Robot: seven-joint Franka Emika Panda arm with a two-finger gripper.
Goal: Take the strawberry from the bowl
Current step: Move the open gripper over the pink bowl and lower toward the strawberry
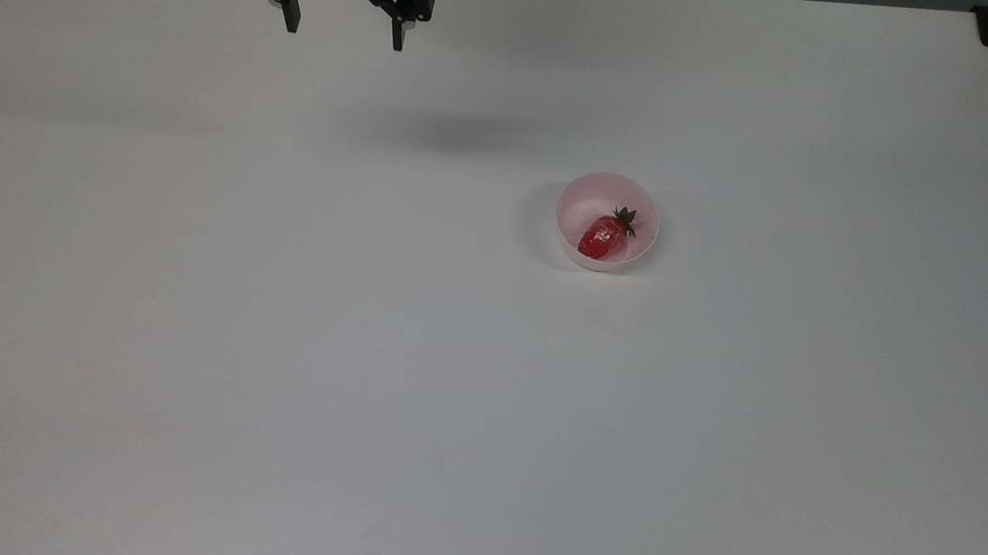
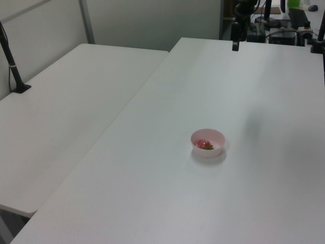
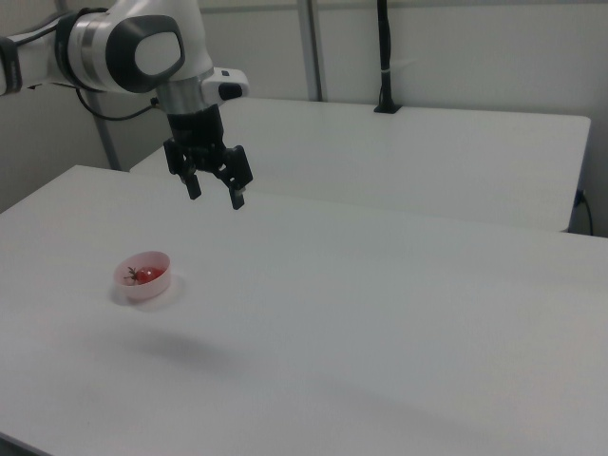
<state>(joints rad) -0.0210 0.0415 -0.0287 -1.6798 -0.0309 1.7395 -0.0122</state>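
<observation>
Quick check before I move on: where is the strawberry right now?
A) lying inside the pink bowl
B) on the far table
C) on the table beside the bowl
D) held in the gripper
A. The strawberry lies inside the bowl, while the gripper hangs open and empty above the table, well away toward the top view's upper left.

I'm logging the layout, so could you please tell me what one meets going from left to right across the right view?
Bowl holding the strawberry → gripper, open and above the table → black pole on the far table.
</observation>
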